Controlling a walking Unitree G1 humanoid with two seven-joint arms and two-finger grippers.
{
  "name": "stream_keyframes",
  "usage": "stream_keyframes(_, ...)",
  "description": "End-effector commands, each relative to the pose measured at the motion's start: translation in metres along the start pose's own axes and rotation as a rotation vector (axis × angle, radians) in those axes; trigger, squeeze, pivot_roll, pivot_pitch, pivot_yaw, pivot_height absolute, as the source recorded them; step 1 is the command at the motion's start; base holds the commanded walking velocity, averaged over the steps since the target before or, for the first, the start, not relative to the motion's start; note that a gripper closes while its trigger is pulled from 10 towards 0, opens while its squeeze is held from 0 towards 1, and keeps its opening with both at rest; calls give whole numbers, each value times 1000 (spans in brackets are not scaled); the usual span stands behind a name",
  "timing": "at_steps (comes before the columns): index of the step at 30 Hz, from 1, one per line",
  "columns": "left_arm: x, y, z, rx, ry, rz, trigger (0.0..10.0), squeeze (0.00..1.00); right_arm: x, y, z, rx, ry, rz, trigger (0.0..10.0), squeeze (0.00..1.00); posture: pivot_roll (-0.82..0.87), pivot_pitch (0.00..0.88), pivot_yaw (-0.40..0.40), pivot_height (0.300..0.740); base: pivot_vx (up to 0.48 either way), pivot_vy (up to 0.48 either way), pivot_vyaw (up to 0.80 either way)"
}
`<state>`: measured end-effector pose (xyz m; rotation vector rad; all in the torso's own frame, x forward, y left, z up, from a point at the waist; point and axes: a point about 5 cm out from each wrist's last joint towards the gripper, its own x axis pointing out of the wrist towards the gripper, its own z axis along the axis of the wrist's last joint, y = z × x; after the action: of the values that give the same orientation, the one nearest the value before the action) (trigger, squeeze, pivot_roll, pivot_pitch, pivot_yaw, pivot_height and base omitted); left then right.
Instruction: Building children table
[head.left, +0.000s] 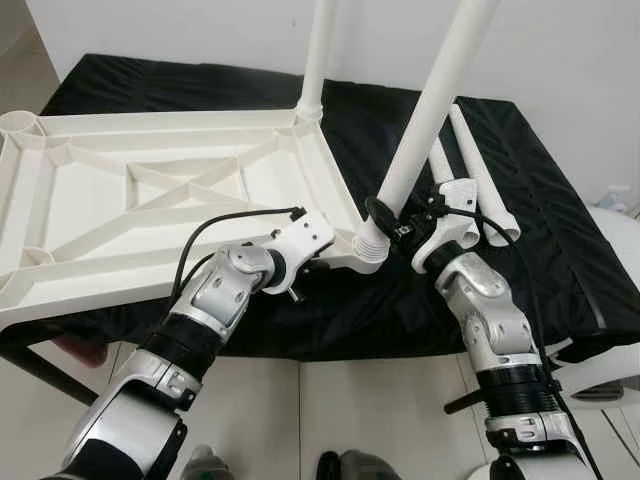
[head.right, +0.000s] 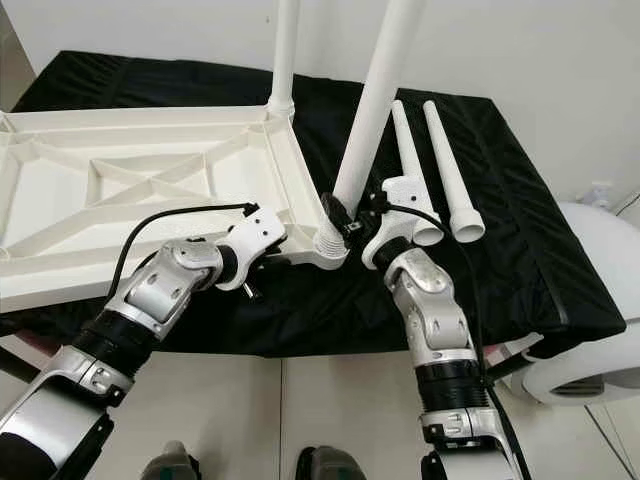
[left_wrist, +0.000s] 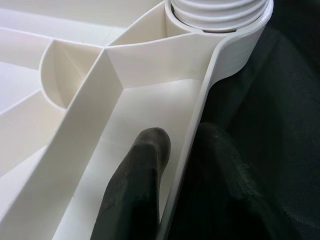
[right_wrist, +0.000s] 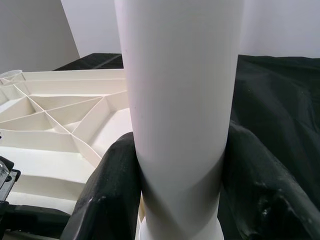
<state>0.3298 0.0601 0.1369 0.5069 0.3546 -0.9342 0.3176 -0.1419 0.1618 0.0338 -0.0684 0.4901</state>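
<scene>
Your tabletop (head.left: 150, 190) lies upside down on the black cloth (head.left: 560, 240), ribs facing up, so the corner sockets are open for the legs. On the left, two sockets at the far and near corners have no leg in them yet.

Your left gripper (left_wrist: 175, 190) is clamped on the near rim of the tabletop, just beside the corner: one finger (left_wrist: 135, 190) sits inside the rim wall, the other outside on the cloth side. You hold it there, I judge, to keep the tabletop from sliding or turning while the leg beside it is worked in.

Further along, one leg (head.left: 318, 50) already stands upright in the far corner socket. The leg (head.left: 430, 110) in hand stands in the near corner socket, leaning a little, with its threaded end showing at the socket mouth, so it looks only partly screwed home.

Your right gripper (right_wrist: 175, 180) is closed around this leg low down, near the socket, where a grip gives the best control for twisting.

To the right, two spare legs (head.right: 440, 170) lie side by side on the cloth, within reach for the empty sockets
</scene>
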Motion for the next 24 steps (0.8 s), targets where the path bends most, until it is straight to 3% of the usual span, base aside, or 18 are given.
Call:
stream_keyframes(1,-5,5,10,37,-32,47,10000,0,-16,0,-43,72,189,-4,10000,0,55,64,-91,740,0,0,0)
stream_keyframes(13,-4,4,11,42,-36,42,10000,0,-25,-5,-48,49,180,-35,10000,0,51,59,-91,740,0,0,0)
stream_keyframes(24,-4,4,11,44,-37,42,10000,0,-21,-4,-51,63,186,-51,10000,0,53,59,-90,740,0,0,0)
